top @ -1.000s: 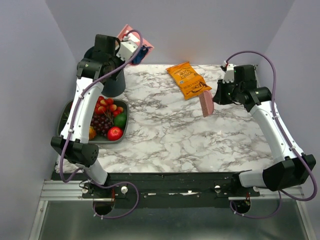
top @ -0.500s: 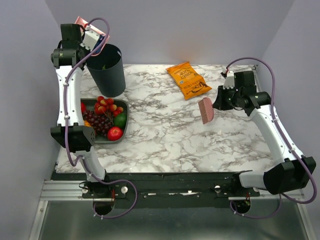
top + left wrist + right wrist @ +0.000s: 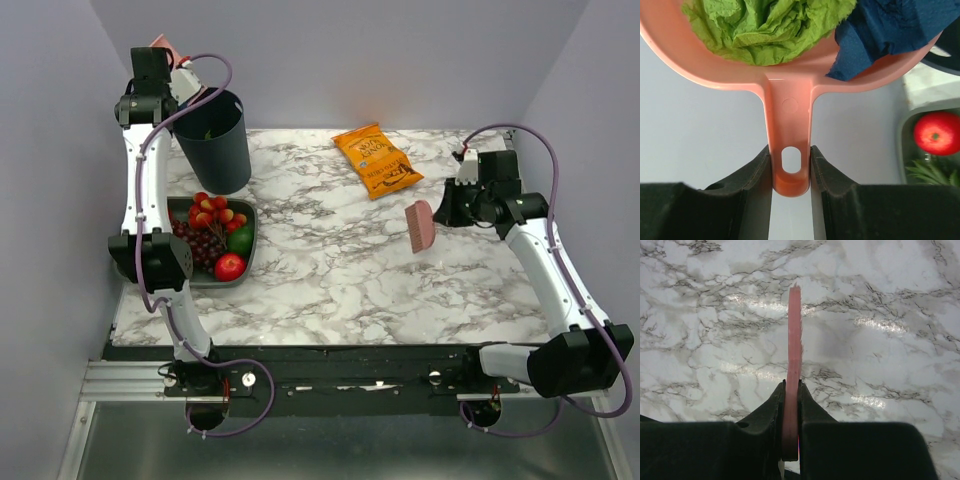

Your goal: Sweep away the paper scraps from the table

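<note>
L gripper (image 3: 790, 167) is clamping narrow on the handle of the pink plastic dustpan (image 3: 790, 95), holding it high, just beside the rim of the dark round bin (image 3: 215, 140) at the far-left corner. Green crumpled paper scrap (image 3: 765, 25) & dark blue crumpled paper scrap (image 3: 885, 30) are sitting in the pan. R gripper (image 3: 791, 402) is pinching a flat pink brush (image 3: 794, 340), hanging over the white marble-pattern table (image 3: 330, 280).

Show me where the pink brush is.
Overhead view, right side: the brush clamped in the right gripper above the table, near the snack bag.
</note>
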Available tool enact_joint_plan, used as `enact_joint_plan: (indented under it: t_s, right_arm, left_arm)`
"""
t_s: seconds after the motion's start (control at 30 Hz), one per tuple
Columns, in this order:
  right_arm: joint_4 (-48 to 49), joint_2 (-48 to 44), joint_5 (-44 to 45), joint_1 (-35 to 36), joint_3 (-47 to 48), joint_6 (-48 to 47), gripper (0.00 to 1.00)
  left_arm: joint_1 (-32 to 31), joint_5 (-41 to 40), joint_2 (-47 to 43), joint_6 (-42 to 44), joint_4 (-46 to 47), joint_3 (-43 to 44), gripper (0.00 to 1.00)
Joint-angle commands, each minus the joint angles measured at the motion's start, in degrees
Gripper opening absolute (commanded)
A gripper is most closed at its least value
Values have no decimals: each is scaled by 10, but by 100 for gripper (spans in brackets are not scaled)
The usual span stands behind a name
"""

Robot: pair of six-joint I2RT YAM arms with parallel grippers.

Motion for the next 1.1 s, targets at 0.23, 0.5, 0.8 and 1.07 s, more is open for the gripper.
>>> enact_joint_plan:
  t_s: [0.23,0.5,0.8,1.07]
  right_arm:
    - [12,-41,-23,-18,-45,14,1]
    - [12,-45,-30,-24,-50,15,1]
    - [13,-47,-37,-32,-56,20,1]
    - [7,-43,-43,-34,-59,24,1]
  left_arm:
    - [-16,-98,-44,311,287,-142,0]
    - [-24,-72,-90,504,502,-285,0]
    - [-24,-55,-87,539,592,-292,0]
    - [-37,-71,-69,371,505,-191,0]
